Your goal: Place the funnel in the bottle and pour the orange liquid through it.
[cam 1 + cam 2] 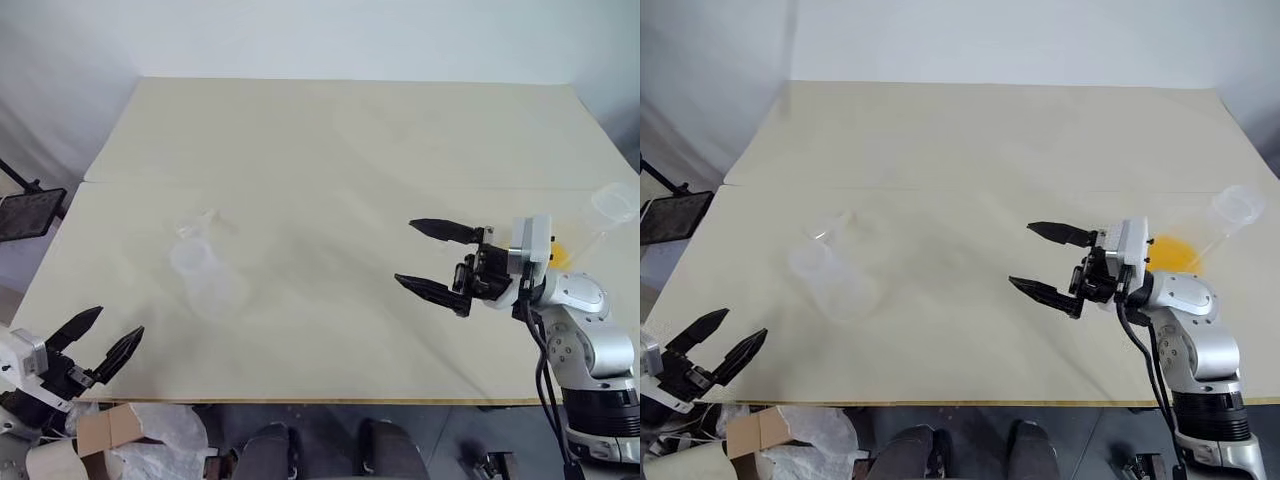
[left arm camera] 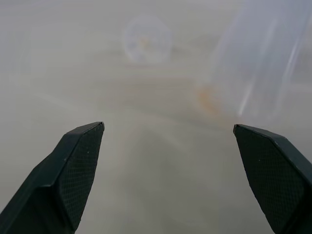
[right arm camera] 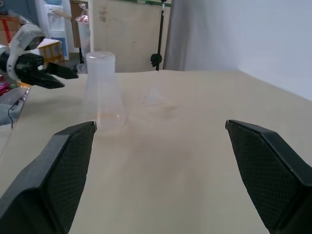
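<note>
Nearest, the left hand (image 1: 95, 342) hangs open over the surface's near left corner; the right hand (image 1: 1048, 262) is open too, empty. Further in stands the bottle (image 1: 828, 268), the funnel (image 1: 205, 222) just behind: judged first, pinch its rim gently

Bottle (image 1: 830, 272) far left of wide-spread right end effector (image 1: 1043, 262), orange liquid (image 1: 1173, 252) behind.

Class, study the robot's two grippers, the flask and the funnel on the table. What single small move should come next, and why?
Probably the left gripper should reach forward for the funnel. Both it and the right gripper are open and empty, the funnel lies on the table just beyond the bottle, and nothing sits in the bottle's neck yet.
</note>
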